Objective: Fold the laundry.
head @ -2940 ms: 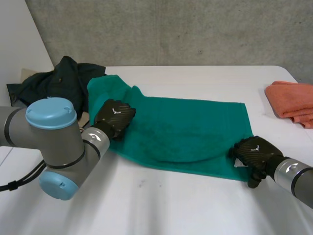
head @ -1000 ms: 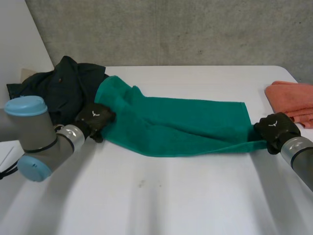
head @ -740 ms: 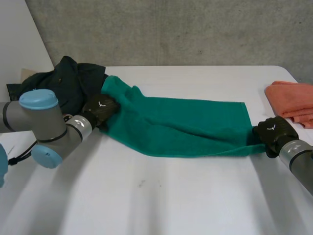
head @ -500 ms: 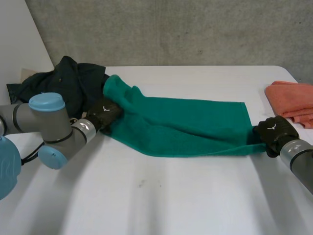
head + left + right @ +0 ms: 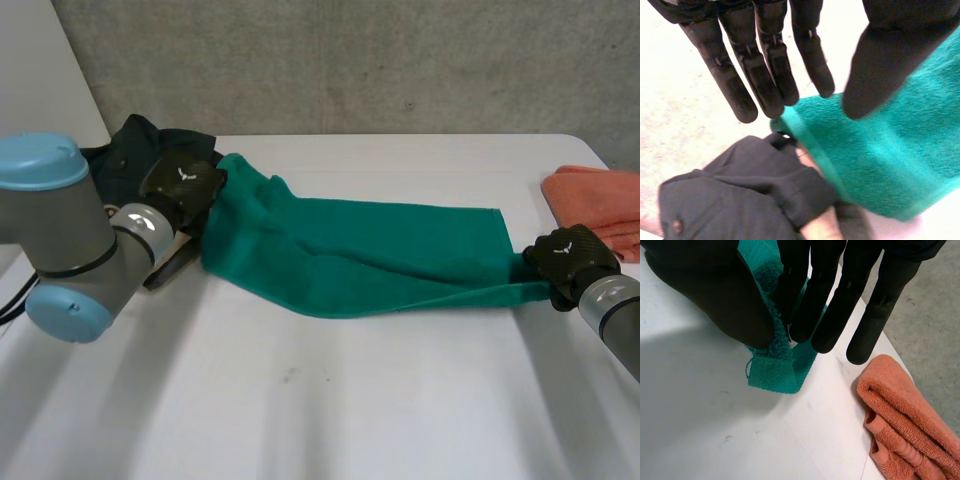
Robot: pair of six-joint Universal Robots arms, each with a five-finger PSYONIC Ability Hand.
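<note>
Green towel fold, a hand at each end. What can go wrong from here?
1. The left hand has straight fingers at a corner of the green towel, right beside the dark garment; closing there may catch both.
2. The right hand pinches only the towel's corner tip between thumb and fingers; a pull may slip it free.
3. The folded orange towel lies close beside the right hand; a swing might knock it.

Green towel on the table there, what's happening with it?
Laundry folding is under way. The robot's right hand pinches one corner of the green terry towel between thumb and fingers. Its left hand is open at the towel's opposite end, beside a dark crumpled garment. A folded orange towel lies near the right hand.
</note>
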